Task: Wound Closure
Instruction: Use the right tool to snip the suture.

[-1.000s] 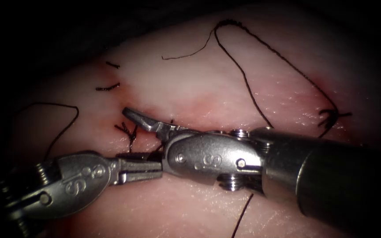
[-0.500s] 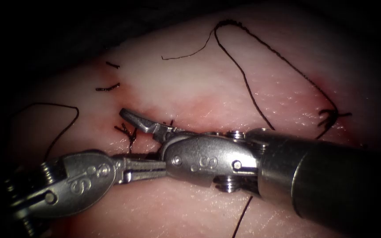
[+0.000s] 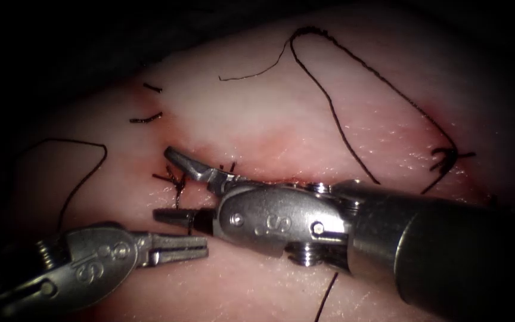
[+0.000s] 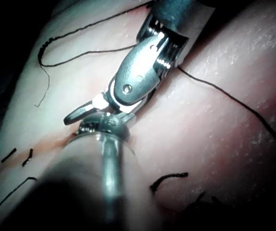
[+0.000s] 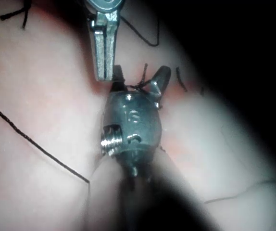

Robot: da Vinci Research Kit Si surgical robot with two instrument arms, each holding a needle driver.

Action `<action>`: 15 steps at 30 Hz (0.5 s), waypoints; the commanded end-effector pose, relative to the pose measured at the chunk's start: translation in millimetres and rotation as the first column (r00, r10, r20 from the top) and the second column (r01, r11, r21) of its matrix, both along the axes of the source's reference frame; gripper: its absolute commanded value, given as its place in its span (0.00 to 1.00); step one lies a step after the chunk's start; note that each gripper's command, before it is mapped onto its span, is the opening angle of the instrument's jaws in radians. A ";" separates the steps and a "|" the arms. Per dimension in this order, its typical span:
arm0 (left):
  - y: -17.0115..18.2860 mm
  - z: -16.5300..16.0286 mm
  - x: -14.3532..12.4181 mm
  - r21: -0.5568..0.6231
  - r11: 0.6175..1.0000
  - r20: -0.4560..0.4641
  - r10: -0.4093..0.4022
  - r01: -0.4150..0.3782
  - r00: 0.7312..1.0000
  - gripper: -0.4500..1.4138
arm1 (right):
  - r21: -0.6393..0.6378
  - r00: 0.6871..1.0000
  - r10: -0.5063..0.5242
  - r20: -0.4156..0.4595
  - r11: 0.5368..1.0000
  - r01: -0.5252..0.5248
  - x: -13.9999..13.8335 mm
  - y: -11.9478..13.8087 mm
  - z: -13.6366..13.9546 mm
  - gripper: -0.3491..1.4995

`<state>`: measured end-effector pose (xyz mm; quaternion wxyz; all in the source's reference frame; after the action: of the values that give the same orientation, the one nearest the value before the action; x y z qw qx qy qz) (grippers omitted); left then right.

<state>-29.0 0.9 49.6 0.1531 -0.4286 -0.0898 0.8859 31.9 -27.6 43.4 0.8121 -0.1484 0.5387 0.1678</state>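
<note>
The tissue (image 3: 257,119) has its cut running across the middle. A dark knot (image 3: 175,180) with short tails sits on the cut at the left. My right tool (image 3: 163,183) comes in from the right with its jaws open, one jaw above the knot and one below it, holding nothing. My left tool (image 3: 202,246) lies lower left of the knot, jaws shut, with no thread seen in them. In the right wrist view the right tool's (image 5: 138,76) spread jaws flank the knot's tails (image 5: 143,79), with the left tool's (image 5: 104,72) shut jaws beside them.
A second knot (image 3: 447,158) sits on the cut at the far right. A long thread (image 3: 329,101) loops over the upper tissue. Cut ends of thread (image 3: 145,119) lie upper left. Another thread (image 3: 84,173) curves at the left, and red fluid stains the cut.
My left tool has drawn back down and to the left, away from the right tool. This uncovers the right tool's lower jaw below the knot. The right tool has barely shifted.
</note>
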 end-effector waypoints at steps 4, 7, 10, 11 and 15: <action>-1.0 0.3 0.6 0.004 1.000 0.024 -0.017 0.017 1.000 0.00 | 0.011 0.999 -0.036 -0.029 0.999 0.037 -3.8 0.0 -2.2 0.81; -3.3 1.6 1.5 0.235 0.969 0.104 -0.106 0.079 0.989 0.23 | -0.001 0.999 0.027 -0.041 1.000 -0.027 -9.3 0.4 -5.8 0.74; -4.7 3.0 1.8 0.289 0.952 0.080 -0.134 0.106 0.988 0.50 | -0.014 0.997 0.061 -0.044 0.998 -0.062 -11.6 0.8 -7.7 0.72; -5.1 3.8 1.8 0.297 0.949 0.074 -0.138 0.111 0.988 0.58 | -0.019 0.997 0.070 -0.043 0.997 -0.071 -12.1 0.8 -8.2 0.71; -5.7 7.0 2.9 0.306 0.944 0.061 -0.147 0.122 0.987 0.77 | -0.026 0.996 0.075 -0.039 0.997 -0.076 -13.5 0.9 -9.8 0.70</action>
<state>-24.9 -5.6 56.8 0.2751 -0.4332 -0.1997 0.8347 17.4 -27.6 33.5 0.7940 -0.1756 0.5485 0.1947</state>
